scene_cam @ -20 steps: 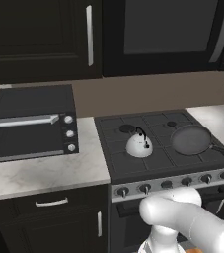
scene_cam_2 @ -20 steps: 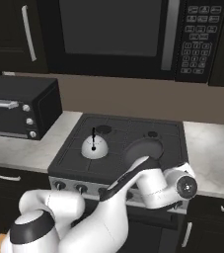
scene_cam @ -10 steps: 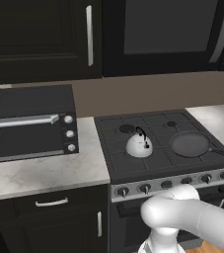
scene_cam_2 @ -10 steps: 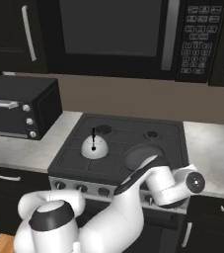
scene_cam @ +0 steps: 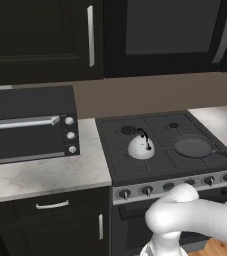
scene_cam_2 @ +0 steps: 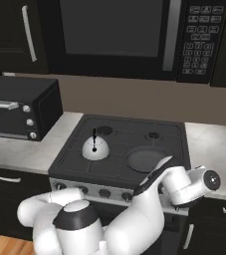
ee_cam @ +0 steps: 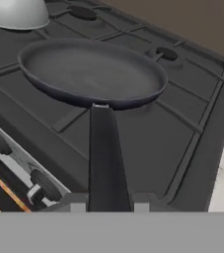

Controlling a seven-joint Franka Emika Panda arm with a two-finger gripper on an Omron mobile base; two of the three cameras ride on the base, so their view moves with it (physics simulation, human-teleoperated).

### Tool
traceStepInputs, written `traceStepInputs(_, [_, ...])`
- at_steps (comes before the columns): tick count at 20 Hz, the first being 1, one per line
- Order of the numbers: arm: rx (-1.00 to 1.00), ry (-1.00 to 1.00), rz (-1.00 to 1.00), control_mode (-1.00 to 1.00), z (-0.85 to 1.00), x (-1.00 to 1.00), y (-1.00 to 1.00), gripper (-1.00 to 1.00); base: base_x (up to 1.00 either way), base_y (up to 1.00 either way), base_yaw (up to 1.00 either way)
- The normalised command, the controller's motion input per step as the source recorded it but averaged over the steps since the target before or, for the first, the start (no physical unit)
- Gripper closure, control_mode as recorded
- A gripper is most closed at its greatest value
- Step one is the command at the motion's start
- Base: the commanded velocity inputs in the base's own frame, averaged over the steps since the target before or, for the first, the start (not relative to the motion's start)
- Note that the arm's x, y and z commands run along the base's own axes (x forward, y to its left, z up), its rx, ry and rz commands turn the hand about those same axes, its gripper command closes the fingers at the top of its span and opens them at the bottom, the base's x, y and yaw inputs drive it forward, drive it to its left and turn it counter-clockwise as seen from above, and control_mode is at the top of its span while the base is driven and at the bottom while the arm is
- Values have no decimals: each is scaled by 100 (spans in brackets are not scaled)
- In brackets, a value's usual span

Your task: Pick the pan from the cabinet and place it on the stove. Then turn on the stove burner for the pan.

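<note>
Hand view: jaws pinch the thin black handle of the round, shallow pan (ee_cam: 93,71) on ridged stove (ee_cam: 182,143) grates.

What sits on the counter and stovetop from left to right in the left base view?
Toaster oven → kettle → pan.

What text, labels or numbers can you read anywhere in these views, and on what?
Microwave keypad: rows of pale button markings, too small and blurred to read.
Stove knobs: no legible markings.
Toaster oven dials: no legible markings.
Pan, kettle, cabinet doors: no text.
So nothing can be quoted.
</note>
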Motion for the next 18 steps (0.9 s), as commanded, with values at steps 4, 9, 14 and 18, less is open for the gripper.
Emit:
traceStepInputs(4, [1,11,1,-100,-36,13,-14,-100,0,0,0])
traceStepInputs(9, [3,12,0,-100,-26,20,-2,-100,0,0,0])
traceStepInputs(14, [5,11,1,-100,-1,3,0,-100,0,0,0])
traceStepInputs(18, [3,2,0,-100,5,-25,2,-100,0,0,0])
